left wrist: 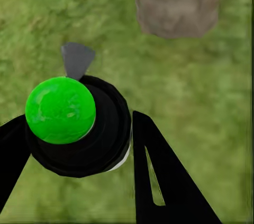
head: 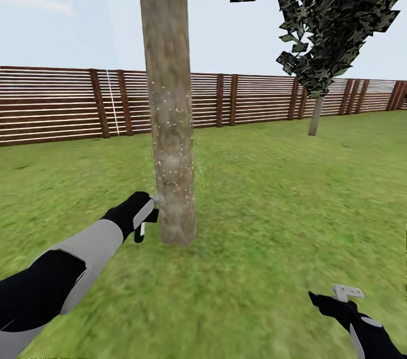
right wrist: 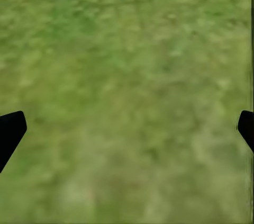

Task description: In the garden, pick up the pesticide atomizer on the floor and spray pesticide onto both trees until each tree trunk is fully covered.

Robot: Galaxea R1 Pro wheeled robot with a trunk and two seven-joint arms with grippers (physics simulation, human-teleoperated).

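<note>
The left end effector [head: 148, 213] is pinched on the atomizer [head: 141, 227], so the pick-up from the grass [head: 271, 223] looks done. In the left wrist view the atomizer [left wrist: 79, 123] is a round black body with a glossy green cap and a small grey nozzle, gripped between two black fingers [left wrist: 159, 176]. It is held low, just beside the base of the near trunk [head: 169, 110].

This trunk is a thick, straight column of mottled beige-grey bark, and pale specks lie on its lower half, which I judge to be spray. The upper part seems not yet covered.

Behind stands a brown slat fence [head: 56, 104], and further right the second tree [head: 316, 113] has no specks that I can see, so it is probably still to do.

The right end effector [head: 346, 294] is spread wide and holds nothing, low over the blurry grass.
</note>
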